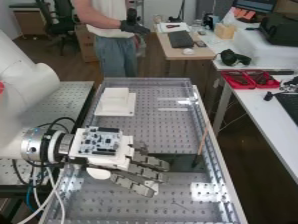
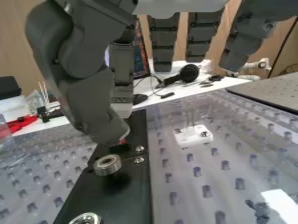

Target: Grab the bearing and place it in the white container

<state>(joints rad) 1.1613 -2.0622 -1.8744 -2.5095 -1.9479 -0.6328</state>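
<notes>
- High view, I see cables [image 1: 45,192] hanging by the bench, below the arm's outer end.
- Arm [image 1: 23,75] comes in from the left; board [image 1: 100,141] sits on top of the housing behind the hand.
- White container [image 1: 116,101] is on the perforated bench [image 1: 156,135], beyond the hand, well apart from it.
- I've got the hand [image 1: 148,164] over the bench, fingers pointing right, extended, slightly spread.
- Thin stick [image 1: 202,142] leans near the bench's right side, past the fingertips.
- Red trays [image 1: 249,79] on the side desk [image 1: 276,110], far right.
- Wrist view, thumb [image 2: 100,112] hangs down with its tip just short of the bearing, a gap between.
- Bearing [image 2: 107,164] is at the black strip [image 2: 126,195], held by nothing; second bearing [image 2: 86,218] is near it, partly cut off.
- Fingers hang straight, apart from each other, clamped on nothing.
- White block [image 2: 193,135] with thin upright pins is on the bench beside the strip.
</notes>
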